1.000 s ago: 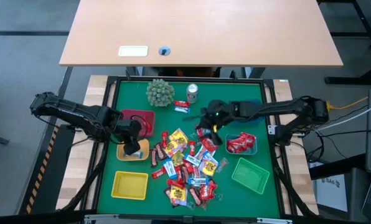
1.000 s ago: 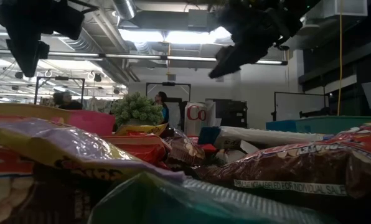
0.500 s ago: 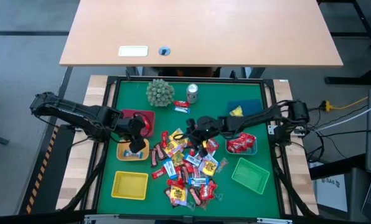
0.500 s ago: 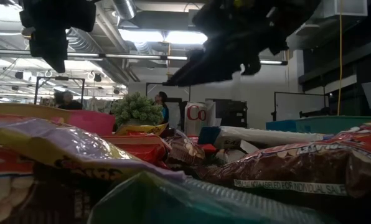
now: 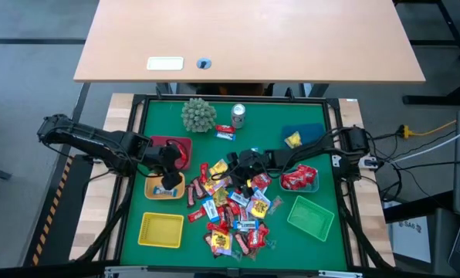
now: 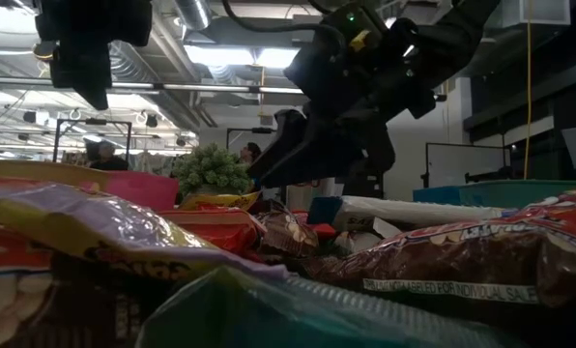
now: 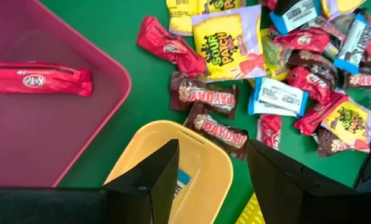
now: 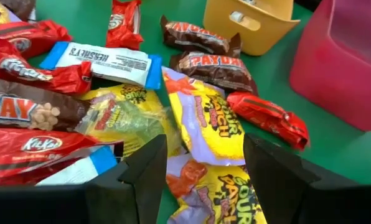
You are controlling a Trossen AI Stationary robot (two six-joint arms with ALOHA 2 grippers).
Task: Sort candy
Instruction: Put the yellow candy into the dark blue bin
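The right gripper [image 5: 231,164] has come down and left from above the pile's upper right side and now hangs low at the candy [image 5: 231,205] pile's top edge, fingers spread, nothing held. The left gripper [image 5: 167,179] hovers over the small orange basket [image 5: 164,188], fingers apart and empty. Candy lies heaped mid-mat, with one red bar in the pink basket [image 7: 55,106].

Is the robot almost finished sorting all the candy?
Not nearly. A few sweets are sorted: red ones in the clear basket, one in the pink basket. Both end effectors are open and empty, the right end effector reaching over the pile, which still holds most sweets.
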